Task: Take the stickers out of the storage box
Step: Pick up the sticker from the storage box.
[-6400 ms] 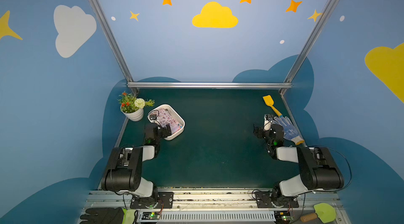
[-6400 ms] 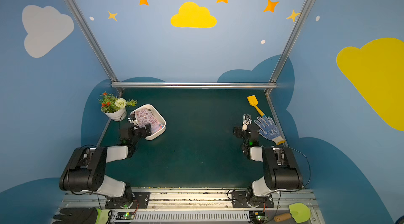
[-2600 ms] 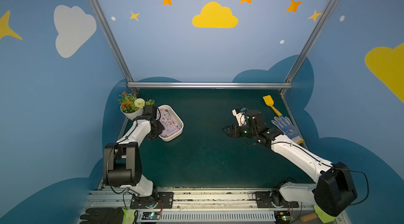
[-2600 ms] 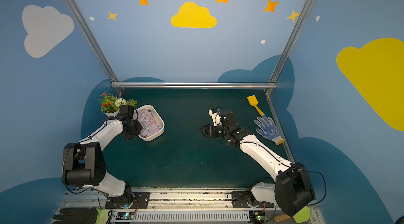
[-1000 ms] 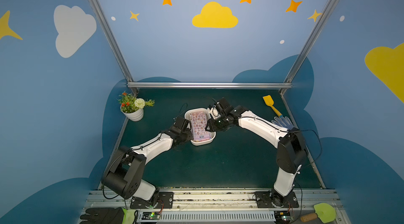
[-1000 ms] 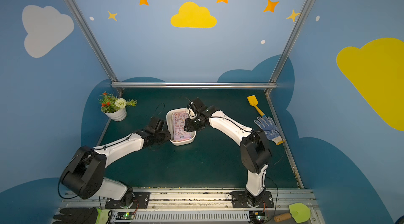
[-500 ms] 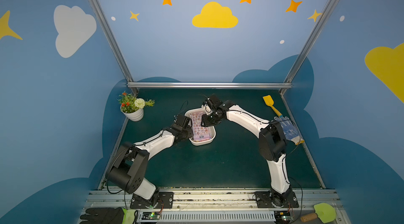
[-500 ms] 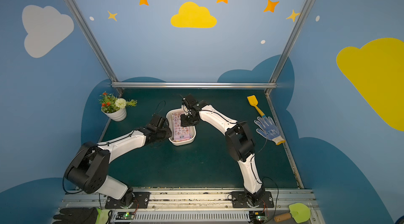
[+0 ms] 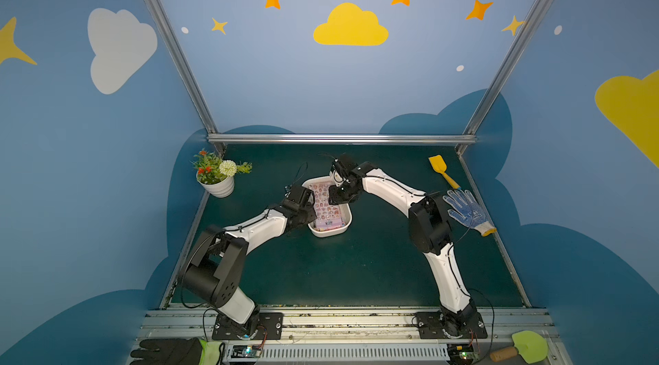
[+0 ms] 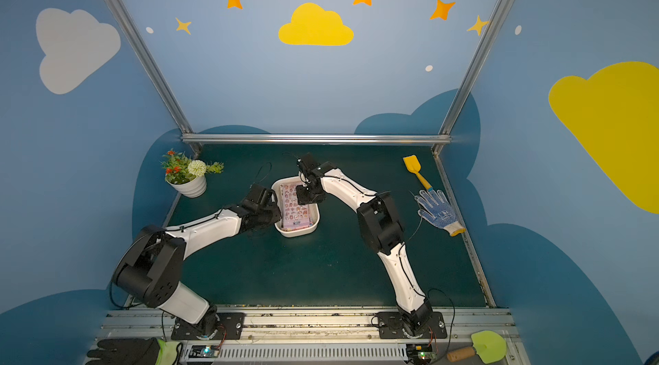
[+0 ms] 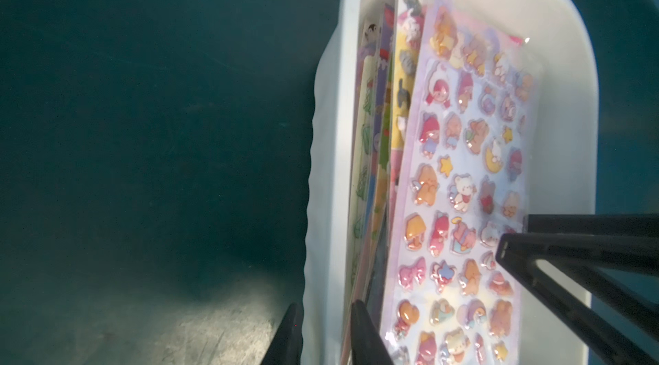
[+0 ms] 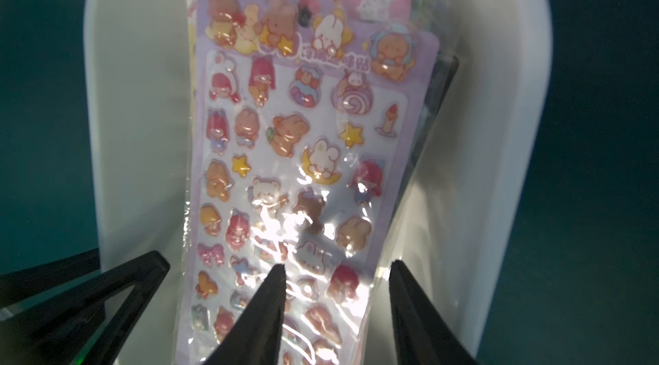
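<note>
The white storage box [image 9: 330, 233] [image 10: 297, 233] sits mid-table, filled with the stickers [image 9: 326, 206] [image 10: 296, 208]. The stickers are a stack of glossy sheets; the top one [image 12: 285, 149] [image 11: 463, 185] is lilac with cartoon figures, and others lie beneath it. My left gripper [image 9: 310, 209] [image 11: 324, 331] is shut on the box's left wall [image 11: 328, 167], one finger outside and one inside. My right gripper [image 9: 333, 199] [image 12: 337, 309] hangs open over the box's far end. One of its fingers is above the top sheet and the other is past that sheet's edge, over the box floor.
A white flower pot [image 9: 217, 181] stands at the back left. A yellow scoop [image 9: 442, 170] and a blue-dotted glove [image 9: 467, 210] lie along the right edge. On the front rail are a black glove [image 9: 167, 350] and a green trowel [image 9: 527, 347].
The left arm dragged the box from beside the flower pot to mid-table. The right arm swung in from the right side and now hovers over the box's far end.
</note>
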